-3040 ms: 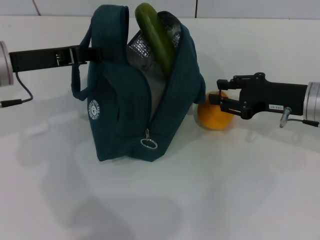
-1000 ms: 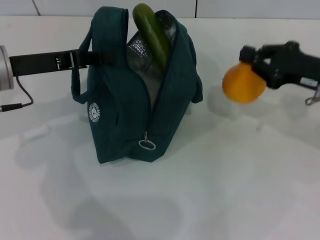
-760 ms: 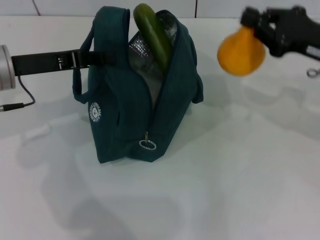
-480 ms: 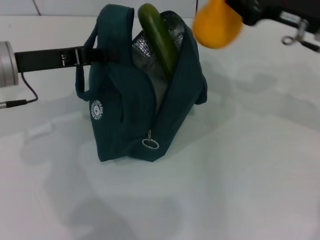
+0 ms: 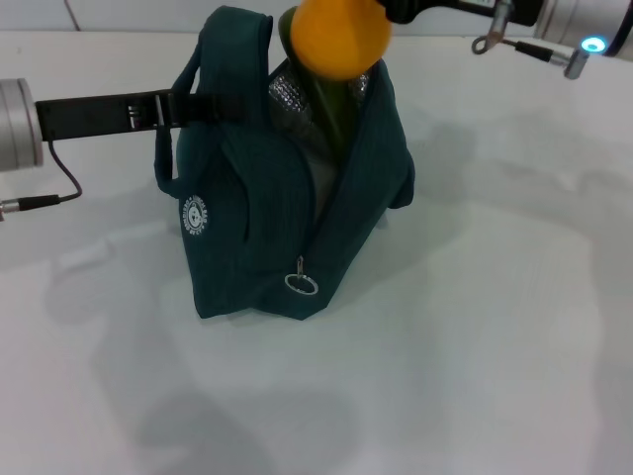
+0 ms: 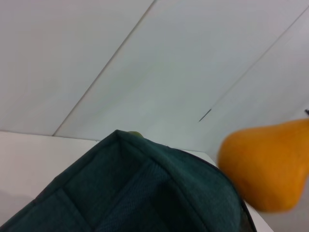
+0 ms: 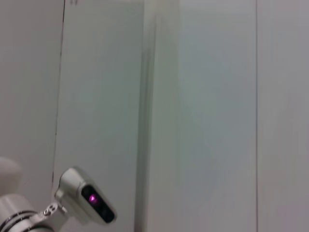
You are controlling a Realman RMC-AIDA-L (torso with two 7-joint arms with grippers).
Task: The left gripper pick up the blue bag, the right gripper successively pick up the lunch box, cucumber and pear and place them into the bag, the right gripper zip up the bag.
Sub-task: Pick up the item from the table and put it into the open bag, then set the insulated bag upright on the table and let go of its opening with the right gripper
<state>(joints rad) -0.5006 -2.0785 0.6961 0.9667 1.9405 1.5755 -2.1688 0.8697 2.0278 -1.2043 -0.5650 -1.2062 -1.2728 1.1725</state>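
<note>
The blue bag stands upright on the white table, its top open and the foil lining showing. My left gripper reaches in from the left and is shut on the bag's handle. At the top edge of the head view, my right gripper is shut on the pear, holding it just above the bag's opening. Behind the pear, the cucumber stands on end inside the bag. In the left wrist view the pear hangs beside the bag's top edge. The lunch box is hidden.
The bag's ring zip pull hangs low on the near end, and its white logo faces left. White table spreads around the bag, with a wall behind. A cable trails from the left arm.
My right gripper has lifted the pear off the table to the right of the bag and carried it up and left, to above the bag's opening. The left arm and the bag have barely moved.
</note>
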